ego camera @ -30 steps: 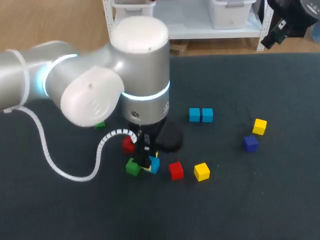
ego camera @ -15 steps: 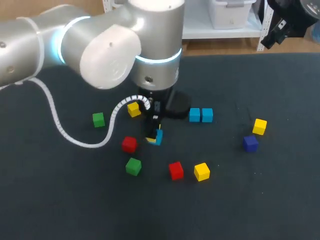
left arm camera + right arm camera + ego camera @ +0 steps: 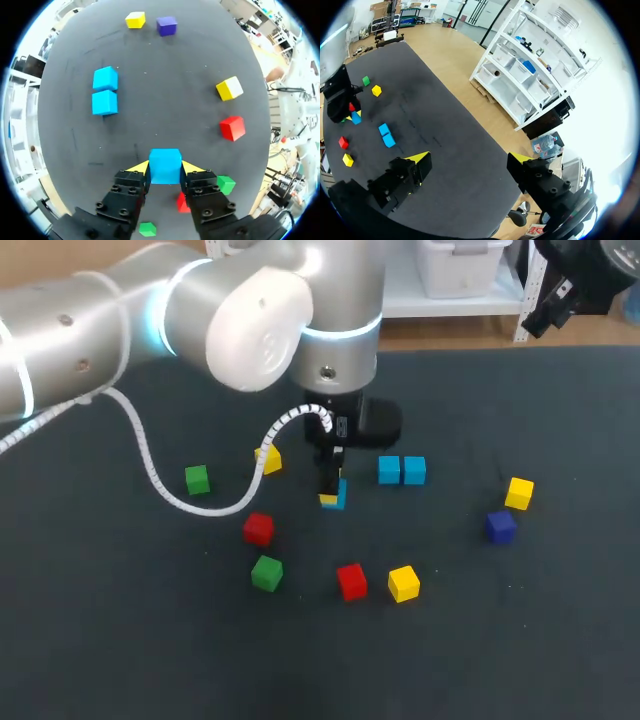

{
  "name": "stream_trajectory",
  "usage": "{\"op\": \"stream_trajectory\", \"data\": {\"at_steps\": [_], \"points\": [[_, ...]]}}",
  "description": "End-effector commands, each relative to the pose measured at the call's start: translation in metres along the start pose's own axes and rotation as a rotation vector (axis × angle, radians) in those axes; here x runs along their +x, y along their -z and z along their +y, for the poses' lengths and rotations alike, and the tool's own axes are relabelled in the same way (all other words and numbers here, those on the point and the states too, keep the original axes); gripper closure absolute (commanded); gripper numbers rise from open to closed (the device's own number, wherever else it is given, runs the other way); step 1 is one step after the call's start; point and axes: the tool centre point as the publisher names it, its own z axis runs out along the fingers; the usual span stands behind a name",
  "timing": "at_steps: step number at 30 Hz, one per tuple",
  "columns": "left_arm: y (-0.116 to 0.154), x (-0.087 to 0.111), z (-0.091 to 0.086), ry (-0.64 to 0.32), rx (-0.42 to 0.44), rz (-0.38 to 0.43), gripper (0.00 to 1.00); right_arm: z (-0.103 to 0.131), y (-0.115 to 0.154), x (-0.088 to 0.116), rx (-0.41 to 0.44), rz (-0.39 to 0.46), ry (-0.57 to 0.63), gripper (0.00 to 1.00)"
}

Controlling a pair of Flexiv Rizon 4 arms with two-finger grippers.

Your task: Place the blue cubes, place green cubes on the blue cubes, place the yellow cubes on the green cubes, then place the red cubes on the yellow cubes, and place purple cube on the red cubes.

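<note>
Dark matte surface (image 3: 560, 640) | small blue wooden cube (image 3: 165, 162) sits square, equal-sided with no long axis, near the blue cube pair (image 3: 105, 91) | left end effector (image 3: 165, 168) pinching it on two opposite faces | left arm (image 3: 120, 320) wrist pointing straight down | right end effector (image 3: 469, 159) spread, high, well apart from the cubes

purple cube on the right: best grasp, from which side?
Come straight down and pinch two opposite side faces of the purple cube. It sits flat on the table, top bare. A yellow cube stands close beside it, so use the pair not facing that.
</note>
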Motion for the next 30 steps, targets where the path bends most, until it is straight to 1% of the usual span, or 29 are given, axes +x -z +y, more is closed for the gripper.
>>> {"op": "stream_trajectory", "data": {"at_steps": [1,6,13,19,22,24,30], "points": [[0.000,-0.004,0.010,0.016,0.060,0.002,1.00,0.002,0.000,0.001,0.008,-0.003,-0.002,0.00],[0.002,-0.013,0.018,0.009,0.046,0.001,1.00,0.002,0.000,0.001,0.008,-0.003,-0.002,0.00],[-0.001,-0.025,0.035,0.007,0.032,0.011,1.00,0.002,0.000,0.001,0.008,-0.003,-0.002,0.00],[-0.006,-0.030,0.050,0.056,0.014,0.014,1.00,0.002,0.000,0.001,0.008,-0.003,-0.002,0.00],[-0.005,-0.032,0.054,0.067,0.006,0.013,1.00,0.002,0.000,0.001,0.008,-0.003,-0.002,0.00],[-0.006,-0.035,0.056,0.061,0.006,0.007,1.00,0.002,0.000,0.001,0.008,-0.003,-0.002,0.00],[-0.013,-0.044,0.064,0.032,0.005,0.028,1.00,0.002,0.000,0.001,0.008,-0.003,-0.002,0.00]]}}
